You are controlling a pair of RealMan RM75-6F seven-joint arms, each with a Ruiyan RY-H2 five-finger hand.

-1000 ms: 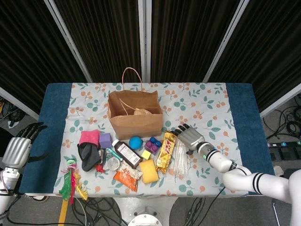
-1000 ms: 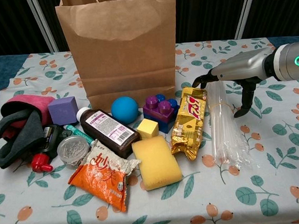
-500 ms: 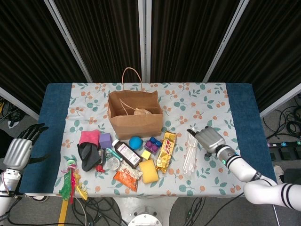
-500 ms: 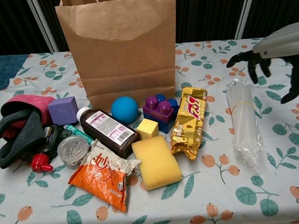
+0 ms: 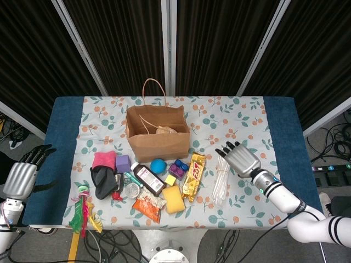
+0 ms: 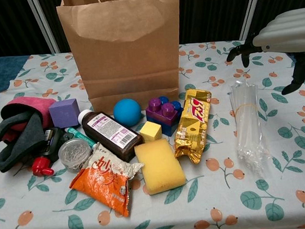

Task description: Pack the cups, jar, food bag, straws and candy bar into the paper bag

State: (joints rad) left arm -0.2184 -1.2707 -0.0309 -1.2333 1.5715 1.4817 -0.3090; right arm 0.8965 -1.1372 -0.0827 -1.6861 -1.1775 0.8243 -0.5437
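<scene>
The brown paper bag [image 5: 158,137] [image 6: 121,48] stands open at the table's middle, with a pale brown object [image 5: 163,130] inside. In front of it lie the gold candy bar [image 5: 193,175] [image 6: 193,125] and the orange food bag [image 5: 148,205] [image 6: 106,181]. A clear bundle of straws [image 5: 220,178] [image 6: 247,126] lies right of the candy bar, apart from it. My right hand [image 5: 241,159] [image 6: 280,32] hovers just above and behind the straws, fingers spread, holding nothing. My left hand [image 5: 22,176] hangs open off the table's left edge.
Clutter sits in front of the bag: a brown bottle [image 6: 112,133], a blue ball [image 6: 126,112], purple bricks [image 6: 164,113], a yellow sponge [image 6: 160,167], a round tin [image 6: 74,151], and a pink and black cloth [image 6: 20,129]. Colourful feathers [image 5: 82,211] lie at the front left.
The straws slid right, away from the candy bar, with my right hand. That hand has since lifted off them and spread its fingers. The left hand stayed put.
</scene>
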